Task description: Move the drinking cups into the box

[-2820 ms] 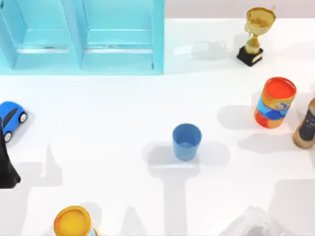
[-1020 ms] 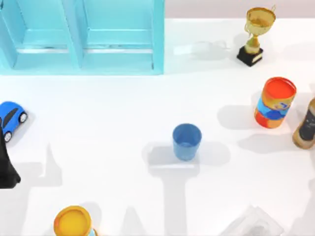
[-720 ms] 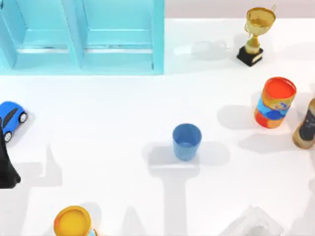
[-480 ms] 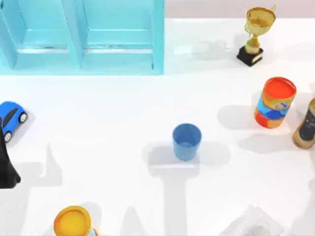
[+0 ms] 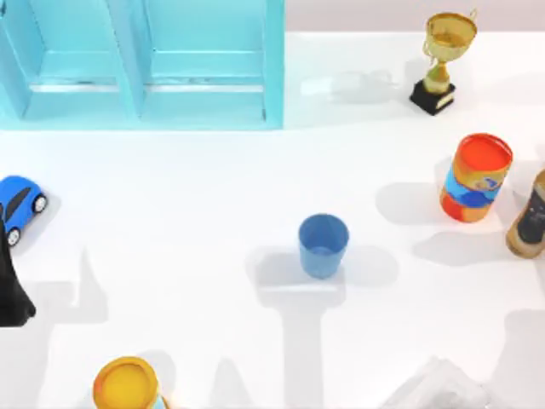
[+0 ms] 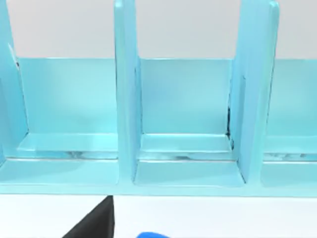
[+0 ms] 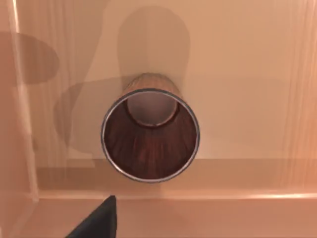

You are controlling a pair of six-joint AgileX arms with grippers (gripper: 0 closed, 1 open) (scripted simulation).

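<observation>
Blue cup (image 5: pixel 323 245) upright at centre of the top view on the white table (image 5: pixel 213 196), brown ribbed cup (image 7: pixel 149 135) upright inside the tan box (image 7: pixel 247 74) in the right wrist view, cyan shelf (image 5: pixel 140 64) upper left, orange canister (image 5: pixel 475 177) right, trophy (image 5: pixel 444 61) upper right, blue toy car (image 5: pixel 19 204) left edge, both grippers' opening cannot be told.

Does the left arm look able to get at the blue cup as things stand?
Probably yes. The blue cup stands upright and alone mid-table, with bare table between it and the left arm at the left edge. The toy car sits beside the arm, off that path.
</observation>
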